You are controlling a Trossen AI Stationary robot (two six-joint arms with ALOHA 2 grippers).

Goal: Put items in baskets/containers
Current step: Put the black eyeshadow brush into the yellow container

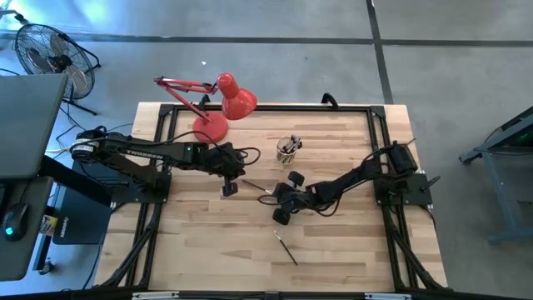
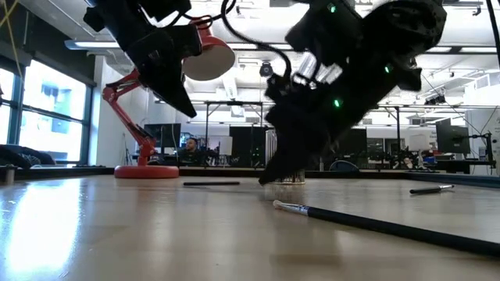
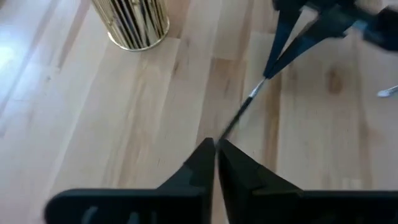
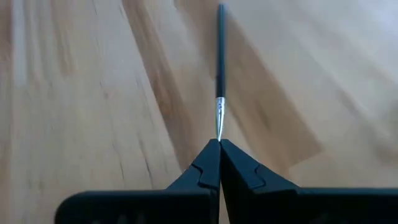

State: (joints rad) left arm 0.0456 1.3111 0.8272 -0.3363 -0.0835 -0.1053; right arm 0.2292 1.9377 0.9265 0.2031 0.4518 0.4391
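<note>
Your right gripper (image 4: pixel 219 142) pinches a brush (image 4: pixel 219 68) on the table (image 1: pixel 208 242); your left gripper (image 3: pixel 216 144) is closed near the cup (image 1: pixel 288 150).

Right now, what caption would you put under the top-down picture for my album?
Two robot arms meet mid-table over one thin brush, near a gold metal cup of brushes and a red lamp.

A red desk lamp (image 1: pixel 223 102) stands at the upper left of the wooden table (image 1: pixel 208 242), its round base on the boards and its shade tipped toward the middle. Off the table, at the frame's top left, a black floor fan (image 1: pixel 50 52) sits on the grey concrete. In the low view, a seated person (image 2: pixel 190 148) shows far back in the room.
</note>
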